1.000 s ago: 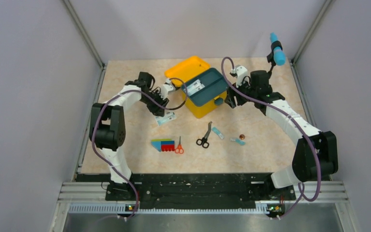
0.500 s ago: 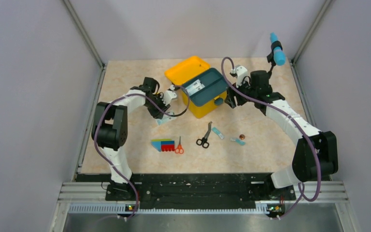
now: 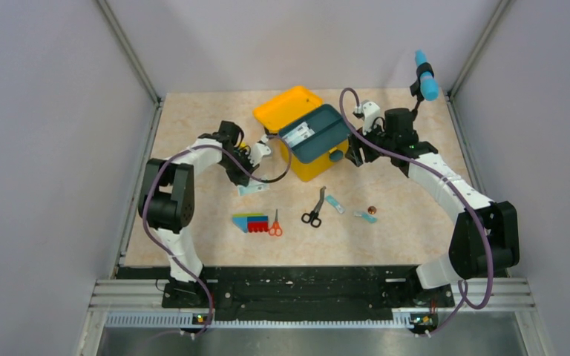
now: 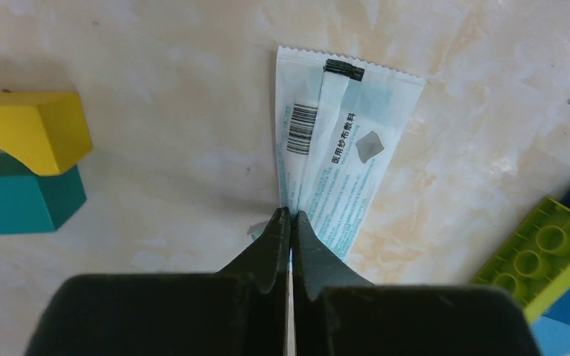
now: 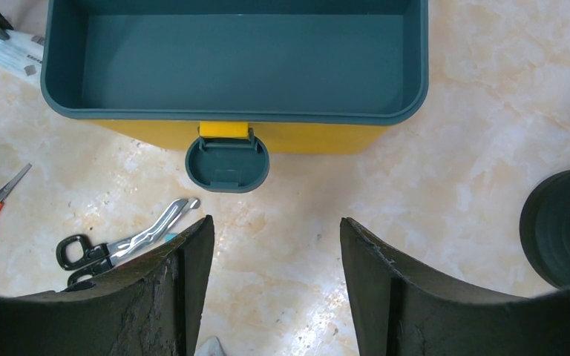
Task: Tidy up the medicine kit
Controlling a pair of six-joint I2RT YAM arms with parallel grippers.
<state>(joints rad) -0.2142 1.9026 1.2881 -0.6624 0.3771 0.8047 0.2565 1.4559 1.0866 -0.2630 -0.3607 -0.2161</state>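
The yellow medicine kit (image 3: pixel 306 169) stands open at the table's middle back, lid (image 3: pixel 288 104) swung behind it. A dark teal tray (image 3: pixel 325 135) sits on top and holds a white packet (image 3: pixel 302 133). My left gripper (image 3: pixel 245 182) is left of the kit, low over the table. In the left wrist view it (image 4: pixel 291 215) is shut on the near end of a white and teal sachet (image 4: pixel 345 159). My right gripper (image 3: pixel 355 153) is open and empty just right of the kit. In the right wrist view it (image 5: pixel 276 245) faces the teal latch (image 5: pixel 227 165) and the tray (image 5: pixel 230 67).
In front of the kit lie a multicoloured toy block (image 3: pixel 250 222), orange scissors (image 3: pixel 274 225), black-handled scissors (image 3: pixel 314 210), two small sachets (image 3: pixel 334 204) and a brown ball (image 3: pixel 372 210). A blue object (image 3: pixel 425 78) hangs at the back right. Walls close in on three sides.
My left gripper has swung a little toward the near side, and the sachet has shifted slightly with it. The right arm has not moved.
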